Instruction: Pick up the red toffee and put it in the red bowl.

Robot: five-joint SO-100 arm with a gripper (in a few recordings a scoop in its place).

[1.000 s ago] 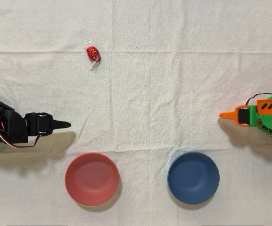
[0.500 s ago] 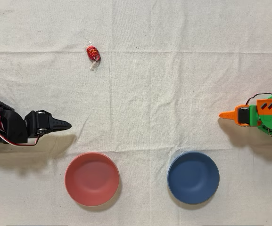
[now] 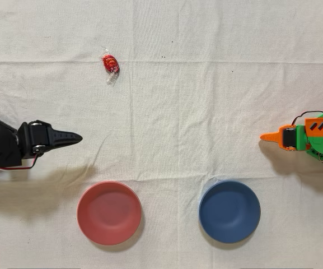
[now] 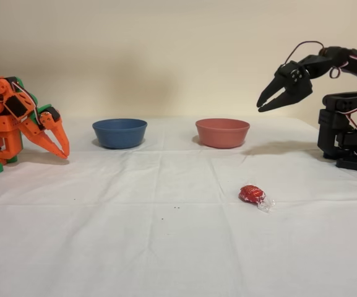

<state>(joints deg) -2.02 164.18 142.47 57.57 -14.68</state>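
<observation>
My table (image 3: 217, 112) is covered by a creased off-white cloth (image 3: 167, 56). In the overhead view my red toffee (image 3: 111, 64) lies on the cloth in the upper left of the frame, well apart from both bowls. The red bowl (image 3: 109, 213) sits at lower left of centre and the dark blue bowl (image 3: 229, 211) at lower right, side by side and apart.

The overhead view looks straight down on the creased white tablecloth (image 3: 206, 112) from well above, with the matte salmon-red round bowl (image 3: 109, 213) near its lower edge. The fixed view stands low at the opposite side, facing that bowl (image 4: 223, 132) across the cloth (image 4: 135, 241). Both views share the whole cloth, mirrored left to right.
</observation>
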